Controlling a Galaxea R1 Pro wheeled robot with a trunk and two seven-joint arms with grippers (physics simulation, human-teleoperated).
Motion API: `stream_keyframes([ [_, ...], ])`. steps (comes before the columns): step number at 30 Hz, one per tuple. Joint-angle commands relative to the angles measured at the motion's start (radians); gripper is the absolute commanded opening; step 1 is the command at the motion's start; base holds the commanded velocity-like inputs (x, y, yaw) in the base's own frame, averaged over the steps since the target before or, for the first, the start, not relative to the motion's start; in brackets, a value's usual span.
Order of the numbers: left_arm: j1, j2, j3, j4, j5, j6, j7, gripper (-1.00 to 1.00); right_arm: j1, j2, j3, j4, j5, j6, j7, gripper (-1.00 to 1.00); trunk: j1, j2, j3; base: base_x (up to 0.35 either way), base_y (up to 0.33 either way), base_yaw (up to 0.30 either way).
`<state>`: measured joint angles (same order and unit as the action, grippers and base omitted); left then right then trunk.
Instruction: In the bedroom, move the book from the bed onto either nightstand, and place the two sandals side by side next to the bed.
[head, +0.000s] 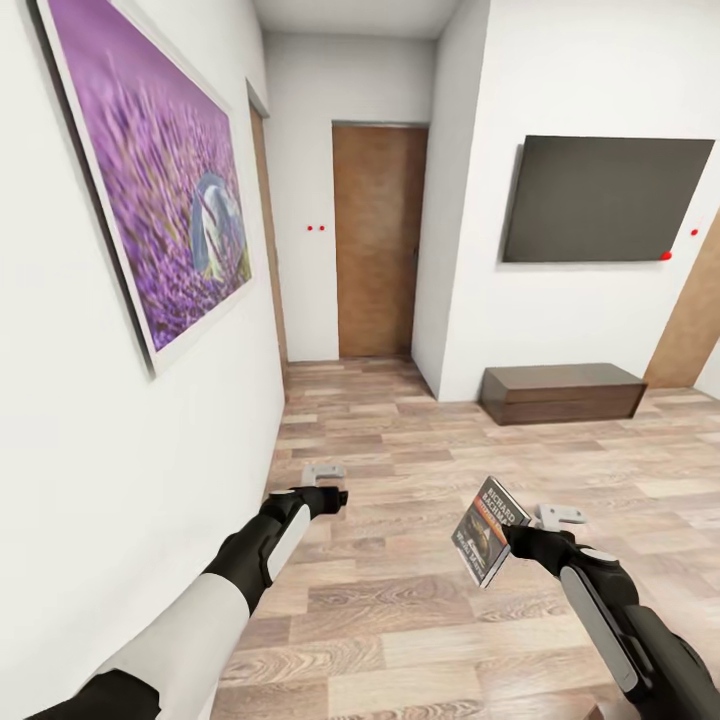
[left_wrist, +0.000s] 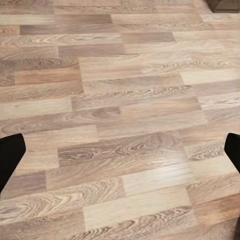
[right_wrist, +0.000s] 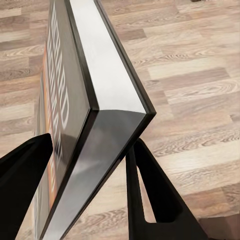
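The wood-plank floor (left_wrist: 120, 115) lies below, and two black fingertips (left_wrist: 10, 157) stand wide apart at the edges.

Rendered interior of a home, somewhere between hallway and living area. Shown by pale brown wood-plank flooring (head: 440, 600) underfoot and plain white walls (head: 560, 320) all round. At ten o'clock, hung on the near wall, a large white-framed picture of purple lavender (head: 150, 170). At twelve o'clock, down a short passage, a closed brown wooden door (head: 378, 240). At one to two o'clock, a flat dark wall-mounted television screen (head: 605, 198), and beneath it on the floor a low dark brown wooden bench cabinet (head: 560, 392). At three o'clock, the edge of another brown wooden door (head: 690, 330).
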<state>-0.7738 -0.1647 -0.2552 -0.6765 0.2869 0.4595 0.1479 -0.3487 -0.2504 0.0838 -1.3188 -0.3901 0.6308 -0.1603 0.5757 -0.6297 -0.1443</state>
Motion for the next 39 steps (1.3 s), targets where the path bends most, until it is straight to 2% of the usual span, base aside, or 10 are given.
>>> stream_keyframes([
  [1,-0.001,0.001,-0.004,-0.002,0.011,0.004,0.009,1.0,-0.001,-0.001,0.002,-0.002,-0.01,0.003,-0.009,-1.0,0.001,-0.002,-0.002,0.328,0.0,0.0],
  [9,-0.001,0.001,-0.006,0.029,0.008,0.002,0.009,1.0,-0.001,-0.001,0.007,-0.002,-0.01,0.003,-0.008,-1.0,0.001,-0.002,-0.002,0.328,0.0,-0.019],
  [25,-0.001,0.001,-0.006,0.03,0.008,0.001,0.009,1.0,-0.001,-0.001,0.002,-0.002,-0.01,0.003,-0.008,-1.0,0.001,-0.002,-0.002,0.328,0.0,-0.249],
  [39,-0.001,0.001,-0.006,0.03,0.008,0.001,0.009,1.0,-0.001,-0.001,0.003,-0.002,-0.01,0.003,-0.009,-1.0,0.001,-0.002,-0.002,0.328,0.0,-0.032],
])
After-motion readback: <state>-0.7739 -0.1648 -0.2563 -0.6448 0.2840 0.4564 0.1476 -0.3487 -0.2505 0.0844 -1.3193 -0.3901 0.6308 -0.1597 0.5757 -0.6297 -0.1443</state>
